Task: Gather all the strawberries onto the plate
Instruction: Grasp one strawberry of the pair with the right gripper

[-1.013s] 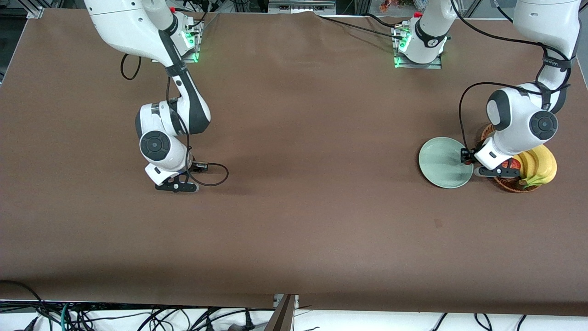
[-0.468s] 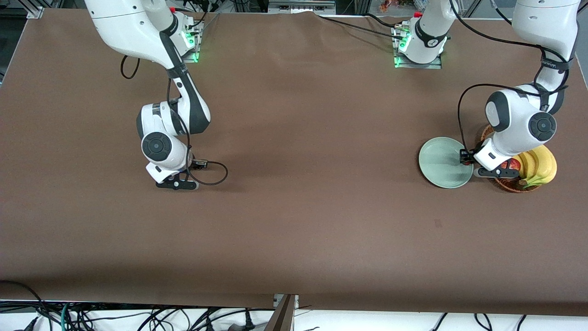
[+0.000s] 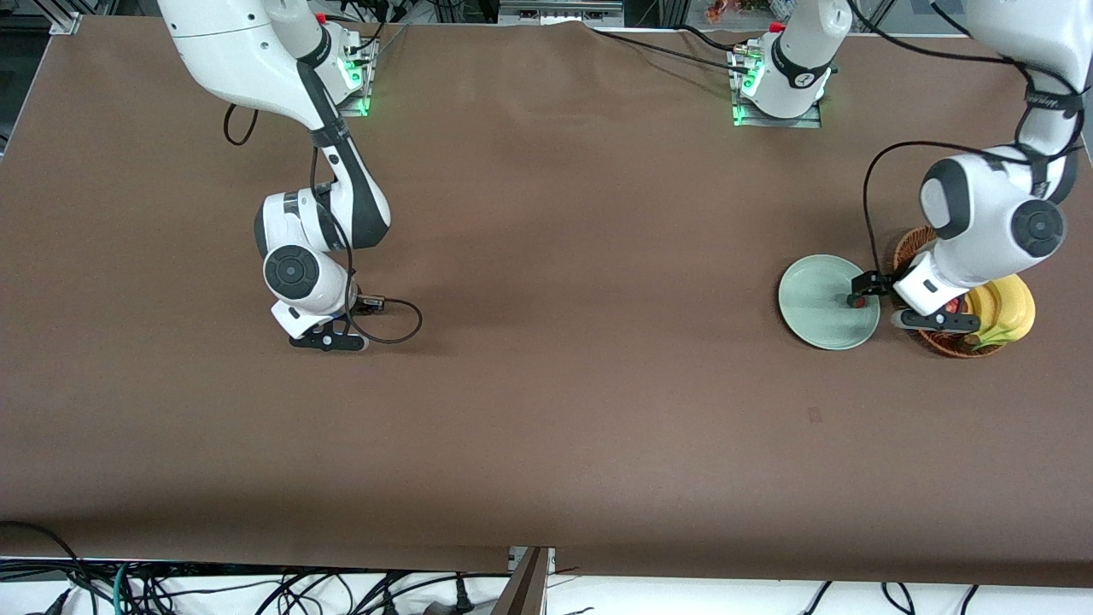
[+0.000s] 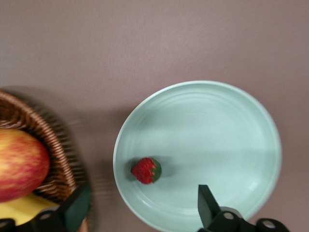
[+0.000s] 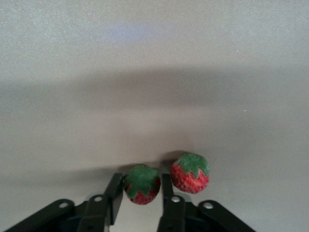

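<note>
The pale green plate [image 3: 818,301] lies toward the left arm's end of the table, beside the basket. One strawberry [image 3: 854,301] lies on it near the rim by the basket; the left wrist view shows this berry [image 4: 146,170] on the plate [image 4: 217,130]. My left gripper [image 3: 898,303] hovers open and empty over the plate's rim and the basket, also in its own view [image 4: 142,212]. My right gripper [image 3: 329,342] is low at the table toward the right arm's end. In the right wrist view it [image 5: 140,195] is closing on a strawberry [image 5: 141,183], and another strawberry [image 5: 190,172] lies beside it.
A brown wicker basket [image 3: 949,343] beside the plate holds yellow bananas [image 3: 1003,312] and a red-yellow apple [image 4: 19,164]. A black cable [image 3: 401,320] loops on the table next to the right gripper.
My left gripper opened and let its strawberry go onto the plate, then drew back toward the basket and up. The right arm has barely moved.
</note>
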Robot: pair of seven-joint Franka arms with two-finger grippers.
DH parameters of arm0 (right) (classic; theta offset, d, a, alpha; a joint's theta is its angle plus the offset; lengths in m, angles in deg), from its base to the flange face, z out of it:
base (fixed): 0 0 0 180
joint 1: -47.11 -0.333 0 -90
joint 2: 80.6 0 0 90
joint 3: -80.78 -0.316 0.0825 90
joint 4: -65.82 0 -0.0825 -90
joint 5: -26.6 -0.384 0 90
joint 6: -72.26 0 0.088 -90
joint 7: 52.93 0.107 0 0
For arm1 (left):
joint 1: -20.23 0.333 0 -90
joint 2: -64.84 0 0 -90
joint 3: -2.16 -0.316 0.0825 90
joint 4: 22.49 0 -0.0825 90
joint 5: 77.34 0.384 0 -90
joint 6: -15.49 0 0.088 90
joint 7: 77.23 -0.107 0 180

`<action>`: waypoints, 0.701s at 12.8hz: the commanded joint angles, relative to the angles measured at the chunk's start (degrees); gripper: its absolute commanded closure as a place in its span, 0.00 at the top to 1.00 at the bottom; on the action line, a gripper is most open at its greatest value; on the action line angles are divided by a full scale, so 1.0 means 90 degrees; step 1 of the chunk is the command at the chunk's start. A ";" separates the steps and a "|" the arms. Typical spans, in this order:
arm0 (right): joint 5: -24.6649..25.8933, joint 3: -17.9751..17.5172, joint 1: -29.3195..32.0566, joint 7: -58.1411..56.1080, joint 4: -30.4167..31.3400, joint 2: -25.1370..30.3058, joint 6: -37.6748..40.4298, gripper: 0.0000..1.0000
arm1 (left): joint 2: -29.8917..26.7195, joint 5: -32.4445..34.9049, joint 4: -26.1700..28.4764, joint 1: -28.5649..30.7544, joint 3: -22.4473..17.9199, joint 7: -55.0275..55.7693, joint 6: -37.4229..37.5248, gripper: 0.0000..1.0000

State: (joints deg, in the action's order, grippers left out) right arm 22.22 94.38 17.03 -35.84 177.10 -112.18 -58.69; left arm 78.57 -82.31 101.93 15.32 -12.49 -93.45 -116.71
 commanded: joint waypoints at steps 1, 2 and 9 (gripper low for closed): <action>-0.0069 -0.0037 0.0041 -0.0034 0.0077 0.0179 -0.0030 0.12 | -0.0742 -0.0240 0.0013 -0.0011 -0.0013 -0.0258 0.0566 1.00; -0.0069 -0.0047 0.0022 0.0005 0.0019 0.0218 -0.0020 0.10 | -0.0928 -0.0240 0.0013 -0.0011 -0.0013 -0.0258 0.0674 1.00; -0.0293 -0.0884 -0.0320 0.2383 -0.1942 -0.0287 0.0791 0.09 | -0.1837 -0.0230 -0.0025 -0.0021 0.0826 0.0970 0.1260 1.00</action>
State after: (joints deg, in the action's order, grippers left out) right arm 20.92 89.19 14.91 -21.42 165.70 -111.20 -52.85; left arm 63.66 -82.60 101.40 15.26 -7.35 -88.21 -106.48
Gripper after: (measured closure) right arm 0.687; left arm 0.000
